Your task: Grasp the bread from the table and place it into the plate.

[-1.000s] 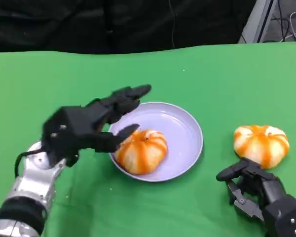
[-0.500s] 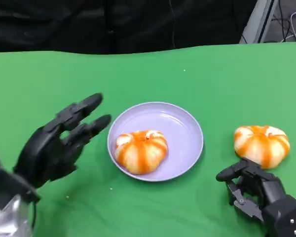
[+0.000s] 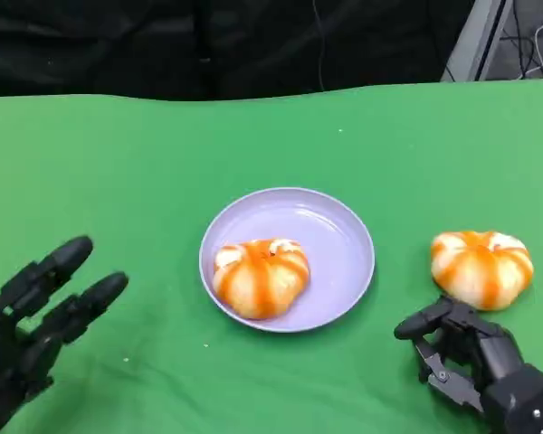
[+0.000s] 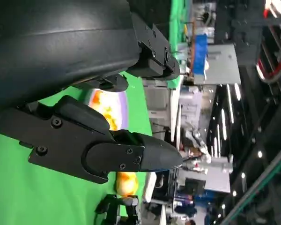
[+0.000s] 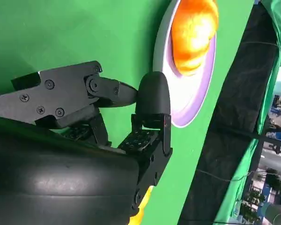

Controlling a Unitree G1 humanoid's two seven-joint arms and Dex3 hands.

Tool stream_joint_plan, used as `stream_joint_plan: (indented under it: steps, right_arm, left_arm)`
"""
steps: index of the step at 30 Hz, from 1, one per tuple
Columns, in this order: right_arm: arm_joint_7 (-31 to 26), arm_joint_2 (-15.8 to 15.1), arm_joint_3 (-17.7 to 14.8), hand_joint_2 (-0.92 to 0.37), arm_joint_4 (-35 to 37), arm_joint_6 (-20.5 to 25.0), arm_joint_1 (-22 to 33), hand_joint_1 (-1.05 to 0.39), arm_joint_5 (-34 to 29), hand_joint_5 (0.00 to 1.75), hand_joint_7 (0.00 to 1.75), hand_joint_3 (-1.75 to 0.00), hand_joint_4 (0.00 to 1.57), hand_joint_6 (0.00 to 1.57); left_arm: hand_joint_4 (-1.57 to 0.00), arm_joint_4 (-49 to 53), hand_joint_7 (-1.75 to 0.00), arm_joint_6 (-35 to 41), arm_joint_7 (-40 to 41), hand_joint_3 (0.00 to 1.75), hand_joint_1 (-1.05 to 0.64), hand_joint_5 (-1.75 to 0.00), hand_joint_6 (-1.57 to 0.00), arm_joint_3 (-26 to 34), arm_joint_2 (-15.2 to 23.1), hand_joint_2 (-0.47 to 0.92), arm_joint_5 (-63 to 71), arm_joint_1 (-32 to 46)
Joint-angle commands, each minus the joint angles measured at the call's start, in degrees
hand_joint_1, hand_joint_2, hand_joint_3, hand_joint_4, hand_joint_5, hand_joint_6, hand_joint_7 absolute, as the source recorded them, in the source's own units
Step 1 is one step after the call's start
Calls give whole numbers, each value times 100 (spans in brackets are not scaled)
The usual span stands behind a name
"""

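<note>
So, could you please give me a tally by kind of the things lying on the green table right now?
Bread: 2, one in the plate and one on the table
Plate: 1, lilac
Total: 3

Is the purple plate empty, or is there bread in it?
Not empty. One orange-striped bread sits inside the plate. A second bread lies on the green table, outside the plate.
</note>
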Motion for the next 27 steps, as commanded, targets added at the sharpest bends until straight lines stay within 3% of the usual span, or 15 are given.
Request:
stream_joint_plan:
  steps: [1,6,8,9,10,12,13,16,27]
  right_arm:
    - [59,-106,-31,-92,-73,130,126,-14,24,172,117,-48,71,76]
    - [163,-144,-75,-92,-61,92,135,-14,92,172,117,-49,71,76]
    - [143,-160,-72,-92,-59,89,136,-14,60,172,117,-49,71,76]
    - [137,-167,-69,-92,-58,94,137,-15,48,171,117,-49,70,76]
    - [149,-167,-71,-91,-55,96,138,-15,56,171,117,-48,70,76]
    - [192,-155,-85,-91,-58,124,138,-15,103,171,117,-48,70,76]
    - [219,-150,-94,-92,-53,134,134,-14,130,171,118,-48,70,76]
    - [245,-164,-104,-92,-1,111,106,-13,131,171,118,-48,70,76]
    - [341,-176,-167,-92,136,76,45,-15,150,171,118,-48,69,76]
  left_arm:
    - [-48,-42,-1,320,-105,37,-76,-2,-38,118,205,92,-49,81]
    - [-52,140,-2,654,101,37,-70,-3,-42,129,265,92,74,68]
    - [-55,208,-3,787,217,32,-42,-3,-46,158,231,92,76,20]
    - [-55,222,-2,836,256,38,-17,-2,-47,165,212,92,77,3]
    - [-55,214,-2,850,316,44,-3,-2,-48,160,190,92,100,-4]
    - [-56,205,-2,785,423,54,14,-2,-49,134,162,92,181,-11]
    - [-59,216,-2,717,504,68,21,-2,-52,109,155,89,260,-18]
    - [-65,291,-2,441,789,95,25,-2,-59,52,141,80,538,-51]
    - [-81,496,-6,-59,1583,96,23,-5,-79,-104,44,85,1091,-134]
